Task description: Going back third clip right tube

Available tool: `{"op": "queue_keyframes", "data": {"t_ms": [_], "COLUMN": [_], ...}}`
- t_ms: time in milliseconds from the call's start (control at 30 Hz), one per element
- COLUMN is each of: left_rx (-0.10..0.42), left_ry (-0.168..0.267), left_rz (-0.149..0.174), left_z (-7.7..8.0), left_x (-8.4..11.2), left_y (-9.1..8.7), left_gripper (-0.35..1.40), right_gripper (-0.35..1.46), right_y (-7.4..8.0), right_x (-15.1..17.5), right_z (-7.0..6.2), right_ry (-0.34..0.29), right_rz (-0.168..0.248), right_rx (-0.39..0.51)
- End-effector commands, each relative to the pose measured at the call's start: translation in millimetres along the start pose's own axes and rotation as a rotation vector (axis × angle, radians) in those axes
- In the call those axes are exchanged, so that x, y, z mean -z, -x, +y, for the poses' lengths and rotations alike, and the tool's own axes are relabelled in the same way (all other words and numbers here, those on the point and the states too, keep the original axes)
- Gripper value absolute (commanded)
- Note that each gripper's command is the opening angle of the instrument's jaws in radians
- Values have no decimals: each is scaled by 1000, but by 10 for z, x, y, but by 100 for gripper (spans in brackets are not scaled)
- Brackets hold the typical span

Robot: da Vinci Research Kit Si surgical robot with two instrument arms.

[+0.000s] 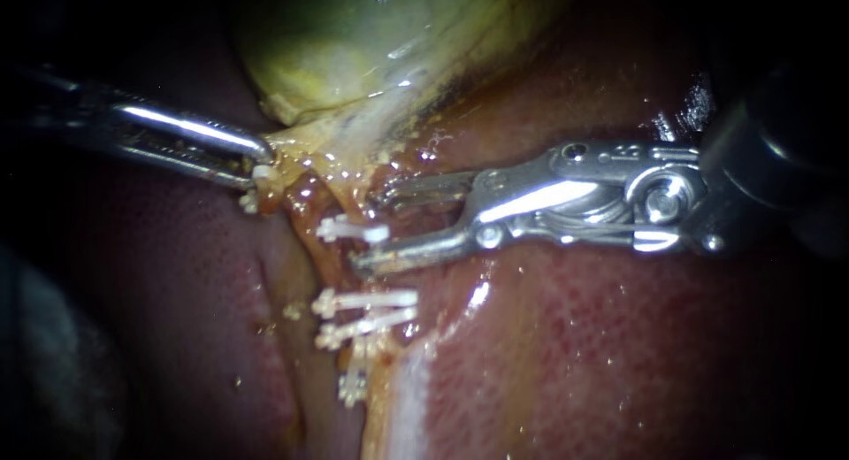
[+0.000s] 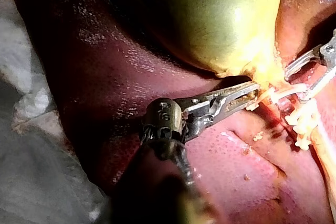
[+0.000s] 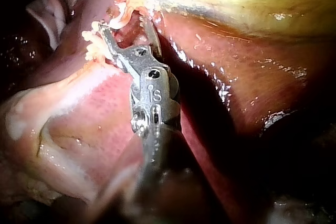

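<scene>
The right instrument (image 1: 619, 203), bright steel with thin cables showing at its jointed wrist, ends in a slim, ridged right claw (image 1: 370, 226). This claw stands open, with a clear gap between its two halves. Right at the mouth of that gap lies the small white plastic clip (image 1: 354, 232), a short straight bar with knobbly ends, clamped across the wet orange-brown tube (image 1: 325, 258). The clip's near end reaches in between the claw's tips, and whether it touches either one cannot be told. The right wrist view also shows the clip (image 3: 119, 20) between the spread tips of the right claw (image 3: 123, 23). Past the claw's lower half, farther along the tube, a pair of white clips (image 1: 371, 299) lies side by side. The left instrument (image 1: 168, 128), of smooth polished steel, has its left claw (image 1: 263, 162) closed on a pale yellow strand of tissue (image 1: 305, 146), stringy and wet. The strand sits just under the glossy yellow-green gallbladder (image 1: 354, 44). The glistening, finely mottled red liver (image 1: 619, 354) lies beneath both claws.
</scene>
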Motion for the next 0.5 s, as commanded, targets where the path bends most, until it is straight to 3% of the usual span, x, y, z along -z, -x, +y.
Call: {"op": "queue_keyframes", "data": {"t_ms": [33, 100, 333, 500], "left_rx": [0, 0, -1, -1], "left_ry": [-1, -1, -1, -1], "left_rz": [0, 0, 0, 0], "left_z": [0, 0, 0, -1], "left_x": [0, 0, -1, -1], "left_y": [0, 0, 1, 2], "left_gripper": [-35, -35, -35, -35], "right_gripper": [49, 49, 49, 49], "right_y": [1, 2, 15, 24], "right_x": [0, 5, 35, 66], "right_z": [0, -2, -11, -19], "right_ry": [0, -3, -26, -39], "right_rz": [0, -1, 0, 5], "right_rx": [1, 8, 203, 283]}}
